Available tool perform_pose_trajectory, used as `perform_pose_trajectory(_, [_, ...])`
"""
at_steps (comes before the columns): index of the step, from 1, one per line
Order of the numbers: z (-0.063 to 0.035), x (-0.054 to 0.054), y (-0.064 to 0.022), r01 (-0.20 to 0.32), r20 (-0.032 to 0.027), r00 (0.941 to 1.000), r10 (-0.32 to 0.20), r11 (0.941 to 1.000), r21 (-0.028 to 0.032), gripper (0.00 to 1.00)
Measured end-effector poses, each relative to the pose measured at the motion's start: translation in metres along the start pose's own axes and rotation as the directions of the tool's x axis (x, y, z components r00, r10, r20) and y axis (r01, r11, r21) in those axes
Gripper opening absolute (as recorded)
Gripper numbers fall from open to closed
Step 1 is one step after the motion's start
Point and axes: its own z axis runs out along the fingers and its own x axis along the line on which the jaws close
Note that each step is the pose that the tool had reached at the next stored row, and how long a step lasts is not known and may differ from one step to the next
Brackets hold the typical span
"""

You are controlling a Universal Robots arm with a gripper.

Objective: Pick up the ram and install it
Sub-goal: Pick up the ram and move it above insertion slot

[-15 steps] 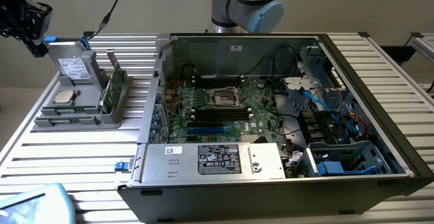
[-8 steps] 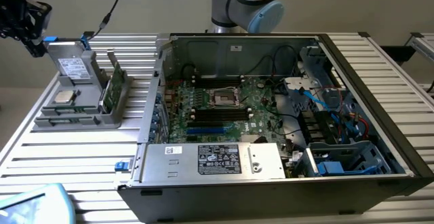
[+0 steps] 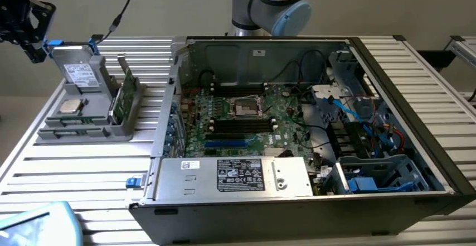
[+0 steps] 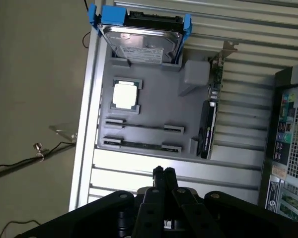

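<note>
Tool (image 4: 164, 172) pinched closed, empty, hovering off the grey tray's (image 4: 154, 106) edge. Ram (image 4: 207, 130) stood on edge in the slotted holders on the tray side away from the hard drive, untouched. Risk: closed fingers (image 4: 159, 174) would strike the ram's top, not straddle it.

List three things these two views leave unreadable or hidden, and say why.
1. Ram, wrist view: seen edge-on in the grey holder, so chips and label are hidden.
2. Power supply label, exterior view: print too small to read.
3. Gripper, exterior view: partly cut off by that view's left edge.
</note>
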Motion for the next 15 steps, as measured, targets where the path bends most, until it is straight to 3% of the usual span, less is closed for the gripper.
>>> perform_pose_trajectory(4, [0.0001,0.0000,0.0000,0.061,-0.0168,0.9980,-0.061,0.9981,-0.0011,0.11])
perform_pose_trajectory(8, [0.0001,0.0000,0.0000,0.130,-0.0298,0.9910,-0.130,0.9915,-0.0020,0.11])
perform_pose_trajectory(11, [0.0003,0.0000,-0.0001,0.183,-0.0376,0.9824,-0.183,0.9831,-0.0028,0.11])
perform_pose_trajectory(15, [0.0007,-0.0001,-0.0002,0.254,-0.0446,0.9661,-0.254,0.9671,-0.0031,0.11])
